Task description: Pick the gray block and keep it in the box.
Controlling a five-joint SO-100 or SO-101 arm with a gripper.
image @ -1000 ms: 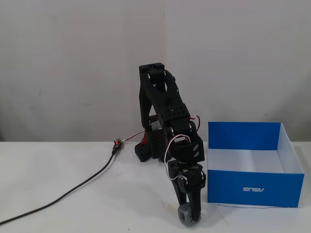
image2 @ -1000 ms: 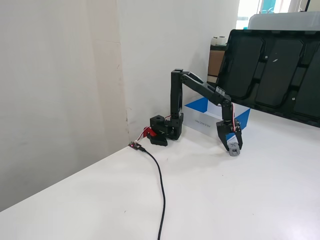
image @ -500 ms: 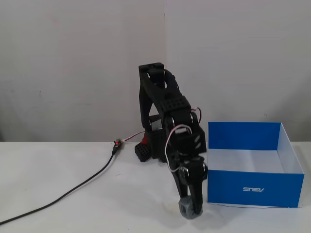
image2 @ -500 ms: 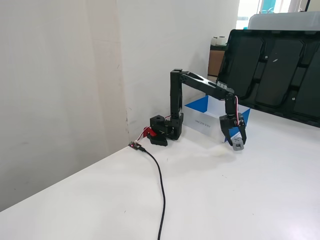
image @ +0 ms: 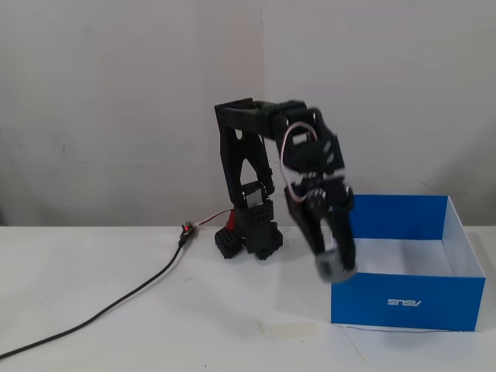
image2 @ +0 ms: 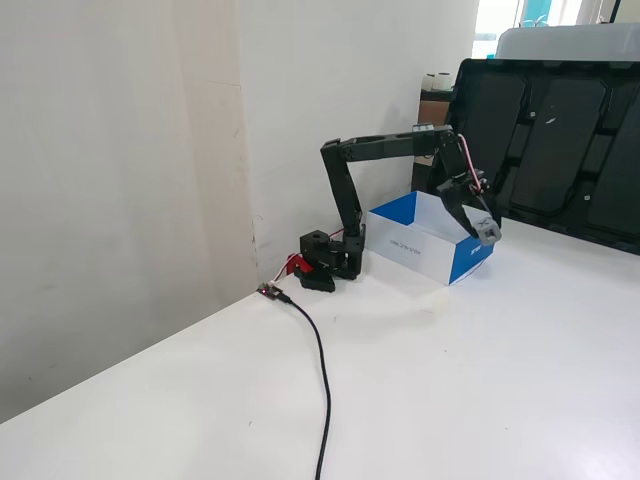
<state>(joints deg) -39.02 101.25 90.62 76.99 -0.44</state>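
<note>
The black robot arm's pincer (image: pixel 335 267) points down, and its two fingers squeeze the small gray plastic block (image: pixel 329 266) between their tips. The block hangs in the air, off the white table (image: pixel 155 310). I think the arm holds it high so it can pass over the wall.

Just beside and below the pincer is the shallow square cardboard box (image: pixel 457 291), bright blue outside and white inside. In a fixed view (image2: pixel 486 232), the block hangs over the box's front corner edge, not yet over the middle. I cannot tell if it is past the wall.

Inside the box there is lots of white room. The wall under the pincer is the thing to watch, as the block could bump it. A black cable (image2: pixel 322 370) lies on the table well away to the left of the pincer.
</note>
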